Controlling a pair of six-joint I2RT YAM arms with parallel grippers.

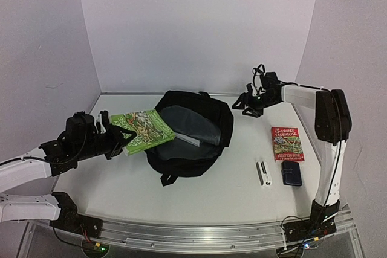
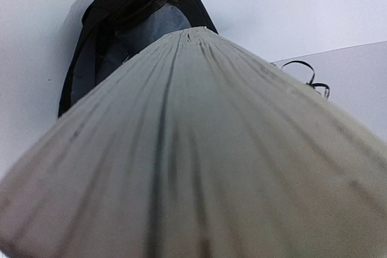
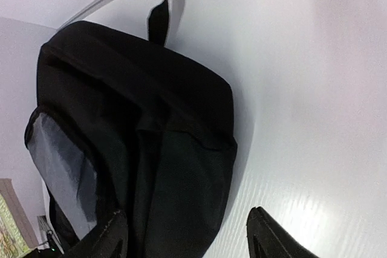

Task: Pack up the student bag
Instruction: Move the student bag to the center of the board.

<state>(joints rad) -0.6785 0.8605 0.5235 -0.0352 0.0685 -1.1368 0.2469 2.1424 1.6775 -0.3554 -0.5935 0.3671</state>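
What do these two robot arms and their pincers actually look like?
The left arm and right arm are white tubes with chunky black joints. The left gripper and right gripper are black two-finger claws; thin black cables loop above the right one.

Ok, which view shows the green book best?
The top external view: the green book shows its cover, held by the left fingers over the student bag's edge. The left wrist shows only its page edges, close up; the right wrist shows at most a sliver at the frame edge.

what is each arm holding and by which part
Left tool holds the green book by the end nearest its arm. Right tool stands open beside the student bag, holding nothing.
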